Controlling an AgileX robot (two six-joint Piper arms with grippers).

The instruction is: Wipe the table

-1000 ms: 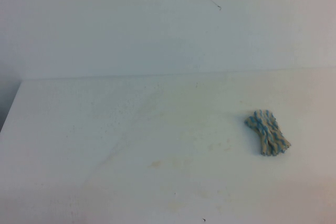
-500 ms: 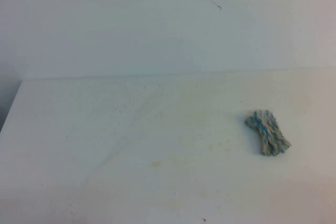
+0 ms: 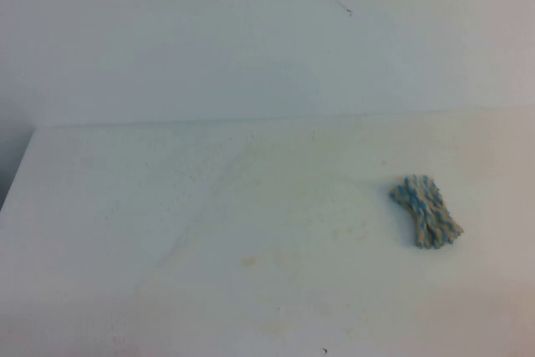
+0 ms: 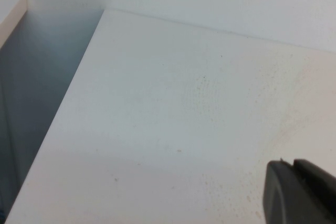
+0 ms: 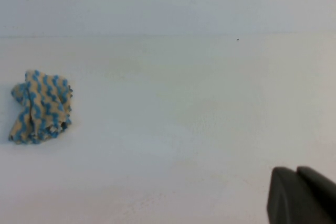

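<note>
The worktop (image 3: 167, 206) shows faint stains (image 3: 248, 261). The crumpled striped cloth (image 3: 426, 211) lies well ahead of the right tool (image 5: 295, 174), which is closed and empty. The left tool (image 4: 293, 169), likewise closed and empty, hangs over bare worktop. Probably best: open the right tool wide, descend over the cloth's bunched middle and pinch firmly.

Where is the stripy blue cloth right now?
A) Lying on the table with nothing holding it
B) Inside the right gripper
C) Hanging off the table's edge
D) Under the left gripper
A: the crumpled blue-striped cloth lies loose on the right of the table; the right gripper is shut and empty, well apart from it, and the left gripper is over its left part.
</note>
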